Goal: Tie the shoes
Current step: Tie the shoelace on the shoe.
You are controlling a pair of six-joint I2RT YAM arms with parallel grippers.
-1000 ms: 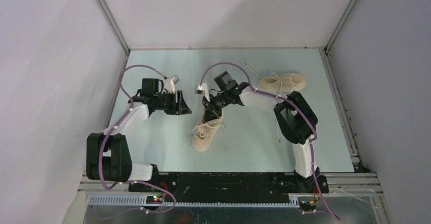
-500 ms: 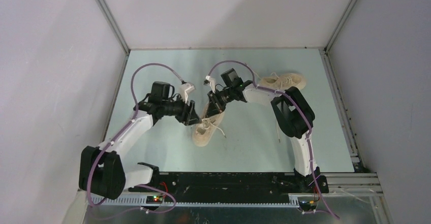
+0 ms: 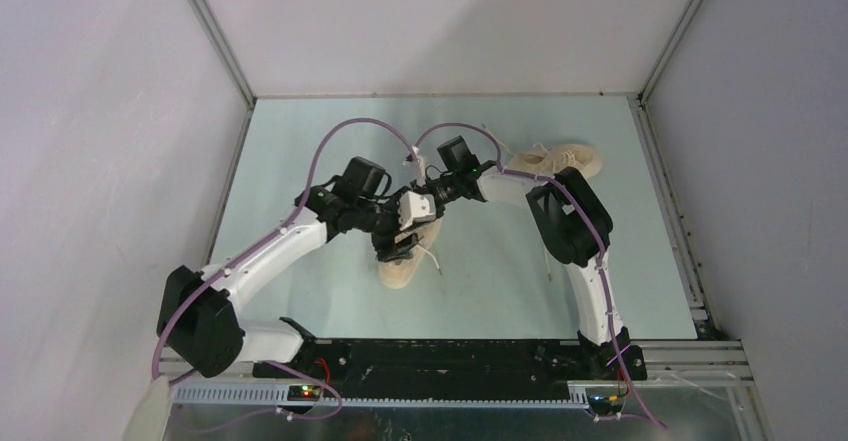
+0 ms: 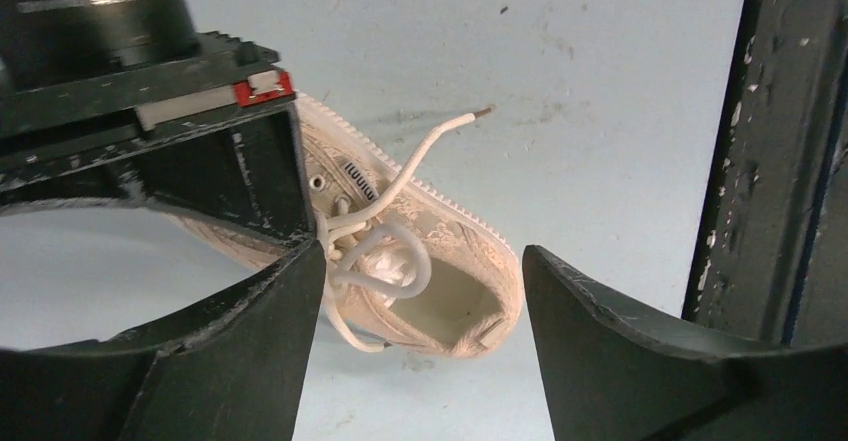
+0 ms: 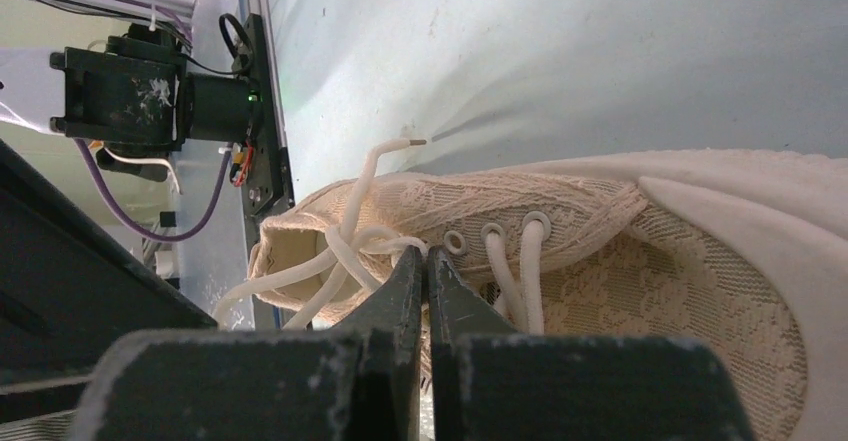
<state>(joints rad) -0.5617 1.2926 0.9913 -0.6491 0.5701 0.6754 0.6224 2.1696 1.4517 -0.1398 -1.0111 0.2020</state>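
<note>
One cream shoe point(image 3: 403, 271) lies mid-table with its off-white laces loose; a lace end point(image 4: 470, 118) sticks out over the table. My left gripper point(image 3: 400, 245) hovers over it, open wide, and the shoe's heel opening point(image 4: 455, 301) shows between its fingers point(image 4: 250, 351). My right gripper point(image 5: 427, 253) is shut, its tips pressed into the lacing beside the top eyelets point(image 5: 492, 231). Whether a lace is pinched between them does not show. In the left wrist view the right gripper's fingers point(image 4: 285, 176) cover the shoe's front. The second shoe point(image 3: 565, 158) lies at the back right, behind the right arm.
A thin lace point(image 3: 548, 251) from the far shoe trails toward the front right. White walls close off the table on three sides. A metal rail point(image 3: 450, 393) and the arm bases run along the near edge.
My left arm has swung right from the table's left side to above the near shoe, and its jaws have opened wider. The right gripper stays shut at the lacing.
</note>
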